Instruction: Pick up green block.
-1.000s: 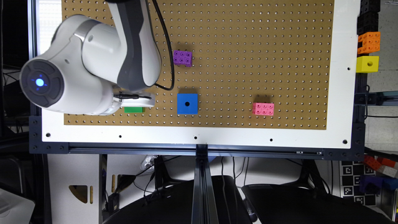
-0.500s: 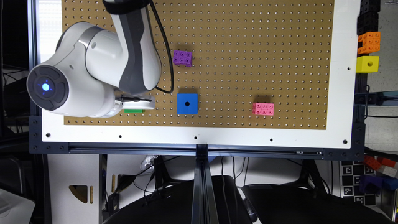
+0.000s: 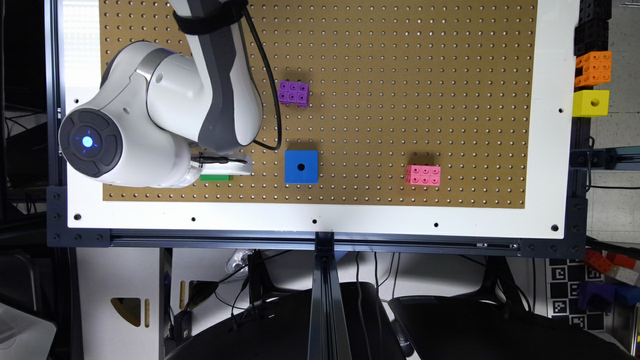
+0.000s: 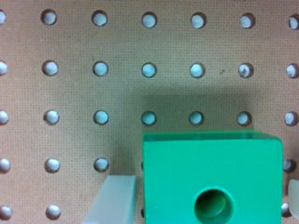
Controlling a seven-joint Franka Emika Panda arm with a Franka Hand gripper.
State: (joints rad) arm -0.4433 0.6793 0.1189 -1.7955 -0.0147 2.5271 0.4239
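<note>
Gripper (image 4: 202, 200) is standing open around the green block (image 4: 212, 179), fingers (image 4: 112, 200) flanking it on the pegboard (image 4: 140, 56).

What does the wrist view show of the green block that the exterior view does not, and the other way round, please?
The wrist view alone shows the green block's top face with its round hole, and a pale fingertip on either side of it, apart from its sides. The exterior view alone shows the blue cube, purple brick, pink brick and the arm covering most of the green block. Both share the block and the brown pegboard.
</note>
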